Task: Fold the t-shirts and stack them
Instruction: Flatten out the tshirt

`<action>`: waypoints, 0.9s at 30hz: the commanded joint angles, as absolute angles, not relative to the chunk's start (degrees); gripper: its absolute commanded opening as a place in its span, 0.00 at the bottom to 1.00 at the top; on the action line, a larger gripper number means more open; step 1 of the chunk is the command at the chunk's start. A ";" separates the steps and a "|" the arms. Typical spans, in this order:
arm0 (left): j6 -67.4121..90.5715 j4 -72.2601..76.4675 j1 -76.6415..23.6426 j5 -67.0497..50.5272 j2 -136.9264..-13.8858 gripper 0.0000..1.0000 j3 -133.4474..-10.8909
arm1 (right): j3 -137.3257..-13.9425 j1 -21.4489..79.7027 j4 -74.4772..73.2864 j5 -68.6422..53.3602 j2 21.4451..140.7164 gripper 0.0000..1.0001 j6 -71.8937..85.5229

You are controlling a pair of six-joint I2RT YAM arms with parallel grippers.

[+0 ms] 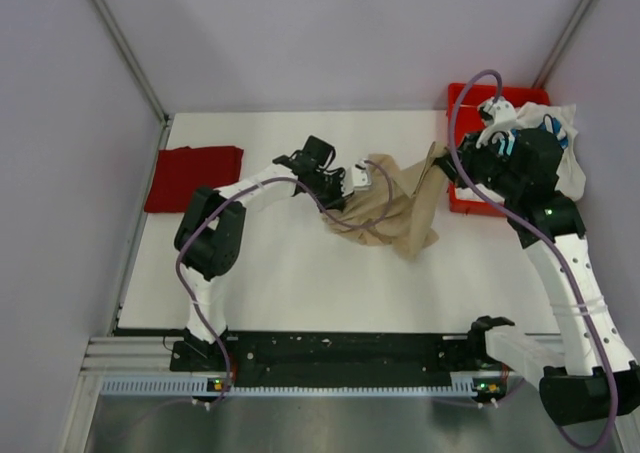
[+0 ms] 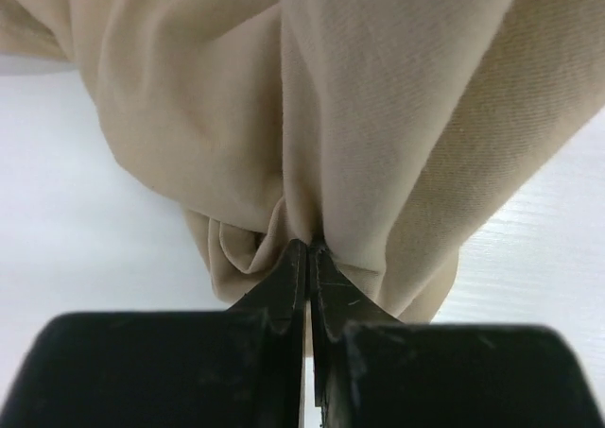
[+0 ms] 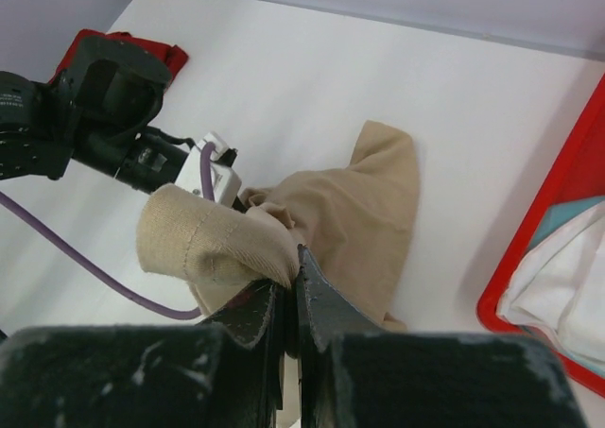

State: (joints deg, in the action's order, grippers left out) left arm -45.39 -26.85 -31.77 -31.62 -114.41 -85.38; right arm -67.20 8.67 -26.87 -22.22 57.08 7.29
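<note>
From above, the tan t-shirt (image 1: 395, 205) hangs bunched over mid-table (image 1: 300, 293) between the left gripper (image 1: 352, 195) and the right gripper (image 1: 445, 168). A folded dark red t-shirt (image 1: 195, 176) lies at the far left. The right arm hides much of the red bin (image 1: 460, 98), and a white t-shirt (image 1: 575, 168) spills over its rim.

Left wrist: the jaws are clenched on a tan fold.

Right wrist: the jaws are clamped on the tan hem. The bin holds white cloth over a teal t-shirt (image 3: 567, 218).

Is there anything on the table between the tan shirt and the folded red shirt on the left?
No loose thing lies between the tan shirt and the red shirt. Only the left arm crosses that gap, and the left end effector is shut on the tan shirt.
</note>
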 commanded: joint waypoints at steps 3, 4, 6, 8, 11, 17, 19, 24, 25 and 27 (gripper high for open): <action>-35.54 -24.45 -31.99 -27.44 -109.78 0.00 -85.86 | -71.72 8.00 -26.19 -20.48 56.34 0.00 6.15; -33.59 -23.82 -32.08 -24.72 -108.91 0.00 -87.00 | -72.07 8.00 -26.63 -20.30 56.42 0.00 6.07; -31.30 -23.91 -31.99 -19.63 -107.41 0.00 -90.25 | -73.38 8.09 -27.42 -20.04 56.86 0.00 6.24; -30.06 -23.73 -31.82 -14.35 -105.65 0.00 -93.15 | -76.36 8.00 -27.86 -20.21 57.74 0.00 6.24; -28.83 -23.29 -30.07 -8.81 -102.06 0.00 -95.70 | -82.68 8.00 -27.95 -21.18 60.72 0.00 5.98; -26.98 -25.66 -20.94 -4.04 -91.87 0.00 -103.35 | -102.54 8.09 -28.56 -27.06 71.79 0.00 6.59; -28.47 -25.66 -18.38 -4.83 -87.30 0.00 -103.28 | -106.60 8.00 -28.56 -29.26 74.09 0.00 7.20; -33.83 -29.60 -17.49 -7.81 -75.61 0.00 -95.12 | -101.46 8.00 -28.48 -32.17 72.43 0.00 5.45; -34.45 -32.23 -17.58 -9.21 -74.02 0.00 -93.53 | -98.90 8.09 -28.48 -31.47 71.38 0.00 4.93; -36.20 -38.29 -17.58 -13.86 -71.99 0.00 -89.93 | -92.67 8.09 -28.30 -30.06 69.27 0.00 4.40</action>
